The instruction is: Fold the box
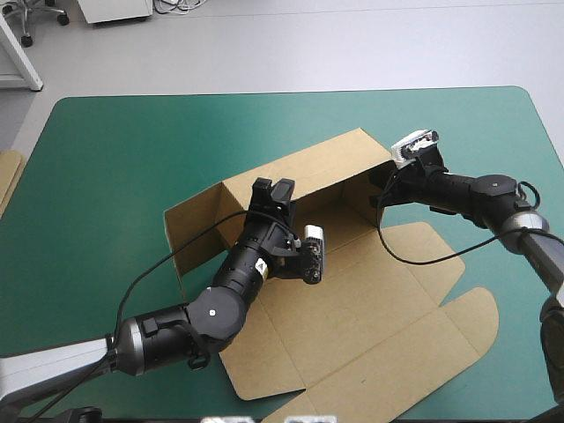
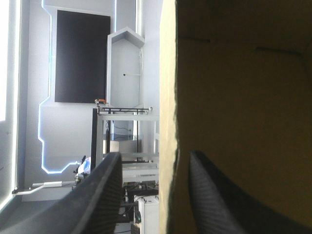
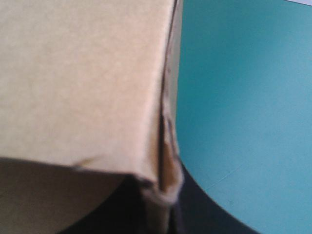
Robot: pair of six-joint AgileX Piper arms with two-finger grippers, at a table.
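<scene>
**Item:** box (image 1: 379, 300), brown board, part-folded, lying mid-tabletop (image 1: 115, 150) on the teal-green cover. Listed left to right, as seen from the room.

- **Spare board edge** (image 1: 7, 176): a sliver beside the tabletop's left edge.
- **Left tool** (image 1: 272, 188): black fingers apart, straddling the top edge of the raised back wall (image 1: 330, 163) and gripping nothing.
- **Box body:** the back wall is upright, and the left side panel looks raised too. The floor and lid panels lie flat toward the near right.
- **Right tool** (image 3: 165, 192): pinched closed on the back wall's right-hand corner, with board between the fingers.

**Handling (my estimate):** light, stiff across panels, bending only at its scored creases, and it dents if crushed. Best taken by a wall's free edge near a corner, never mid-panel.
</scene>
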